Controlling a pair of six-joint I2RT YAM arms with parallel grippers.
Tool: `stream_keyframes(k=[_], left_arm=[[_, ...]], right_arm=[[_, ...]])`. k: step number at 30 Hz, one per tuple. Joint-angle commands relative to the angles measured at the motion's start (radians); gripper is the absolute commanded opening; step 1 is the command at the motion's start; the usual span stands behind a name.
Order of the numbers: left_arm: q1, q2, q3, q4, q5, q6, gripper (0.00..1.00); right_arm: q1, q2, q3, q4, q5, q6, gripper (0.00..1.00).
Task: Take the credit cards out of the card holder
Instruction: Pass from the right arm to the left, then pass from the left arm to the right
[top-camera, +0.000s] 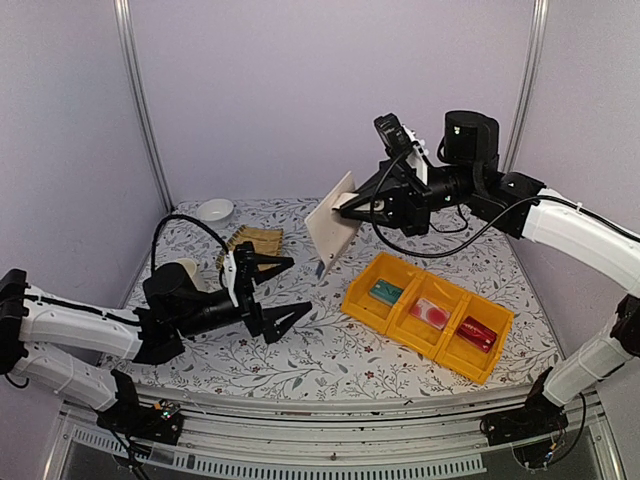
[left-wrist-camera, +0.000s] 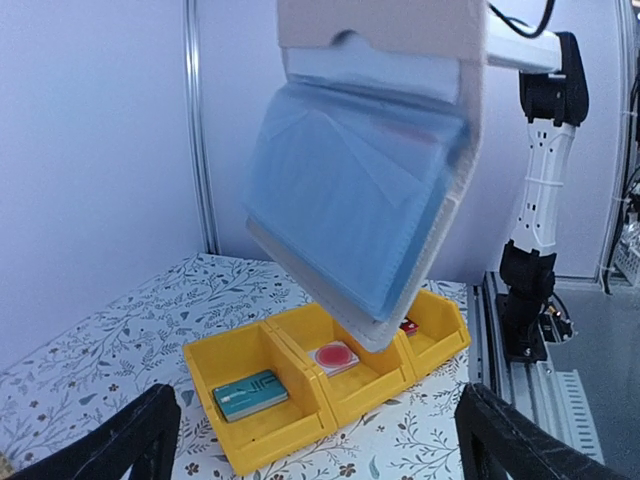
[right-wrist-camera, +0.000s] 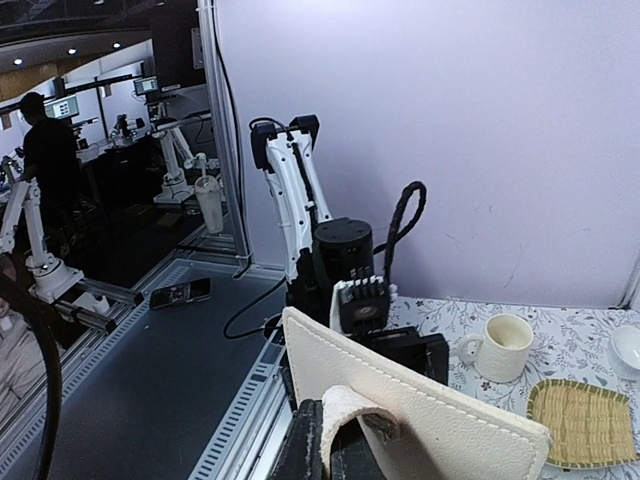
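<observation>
My right gripper (top-camera: 352, 208) is shut on the snap tab of the beige card holder (top-camera: 331, 228) and holds it in the air, hanging open above the table. Its grey-blue pocketed lining (left-wrist-camera: 365, 200) faces the left wrist camera. The teal credit card (top-camera: 386, 291) (left-wrist-camera: 250, 394) lies in the left yellow bin. The whitish card with a red circle (top-camera: 431, 313) (left-wrist-camera: 334, 356) lies in the middle bin. My left gripper (top-camera: 297, 288) (left-wrist-camera: 318, 425) is open and empty, well above the table, left of the bins and below the card holder (right-wrist-camera: 440, 415).
Three joined yellow bins (top-camera: 362, 315) stand at the right; the rightmost holds a red item (top-camera: 477, 333). A white bowl (top-camera: 214, 209) and a bamboo mat (top-camera: 256, 240) lie at the back left. A cream mug (right-wrist-camera: 503, 346) stands beside my left arm.
</observation>
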Motion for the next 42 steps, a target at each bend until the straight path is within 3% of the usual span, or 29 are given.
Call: stream_keyframes(k=[1, 5, 8, 10, 12, 13, 16, 18, 20, 22, 26, 27, 30, 32, 34, 38, 42], left_arm=[[-0.124, 0.06, 0.079, 0.095, -0.16, 0.23, 0.99], [-0.183, 0.12, 0.126, 0.224, -0.374, 0.392, 0.99], [-0.202, 0.206, 0.187, 0.289, -0.558, 0.494, 0.98], [-0.21, 0.252, 0.21, 0.319, -0.587, 0.533, 0.99], [-0.213, 0.272, 0.207, 0.358, -0.525, 0.53, 0.97], [-0.21, 0.272, 0.202, 0.365, -0.49, 0.513, 0.92], [-0.208, 0.271, 0.205, 0.35, -0.418, 0.477, 0.63], [-0.209, 0.27, 0.216, 0.318, -0.413, 0.475, 0.32], [-0.208, 0.269, 0.22, 0.309, -0.433, 0.482, 0.13], [-0.208, 0.261, 0.223, 0.303, -0.448, 0.498, 0.0], [-0.211, 0.23, 0.208, 0.3, -0.532, 0.59, 0.0], [-0.212, 0.223, 0.204, 0.305, -0.598, 0.651, 0.0], [-0.2, 0.228, 0.17, 0.445, -0.822, 1.008, 0.0], [-0.185, 0.244, 0.132, 0.624, -0.871, 1.302, 0.0], [-0.176, 0.241, 0.111, 0.62, -0.868, 1.532, 0.0], [-0.183, 0.171, 0.137, 0.295, -0.834, 1.687, 0.0], [-0.211, 0.204, 0.191, 0.144, -0.861, 1.844, 0.0]], right_arm=[[0.004, -0.039, 0.03, 0.131, 0.137, 0.099, 0.02], [0.006, -0.041, 0.009, 0.175, 0.269, 0.205, 0.02], [0.009, -0.046, -0.018, 0.213, 0.264, 0.219, 0.02], [0.012, -0.044, -0.024, 0.225, 0.257, 0.237, 0.01], [0.013, -0.044, -0.029, 0.226, 0.251, 0.242, 0.01], [0.012, -0.044, -0.03, 0.226, 0.249, 0.242, 0.01], [0.012, -0.043, -0.032, 0.225, 0.224, 0.247, 0.01], [0.012, -0.041, -0.031, 0.225, 0.208, 0.249, 0.02], [0.012, -0.038, -0.029, 0.219, 0.192, 0.254, 0.01], [0.012, -0.046, -0.032, 0.214, 0.185, 0.255, 0.01], [0.01, -0.064, -0.033, 0.152, 0.235, 0.251, 0.01], [0.007, -0.066, -0.028, 0.118, 0.275, 0.248, 0.04], [-0.031, -0.085, -0.035, 0.016, 0.382, 0.266, 0.49], [-0.068, -0.118, -0.068, -0.002, 0.412, 0.286, 0.74], [-0.11, -0.155, -0.09, -0.021, 0.429, 0.316, 0.99], [-0.166, -0.182, -0.026, -0.147, 0.55, 0.349, 0.99], [-0.167, -0.112, 0.131, -0.31, 0.657, 0.323, 0.99]])
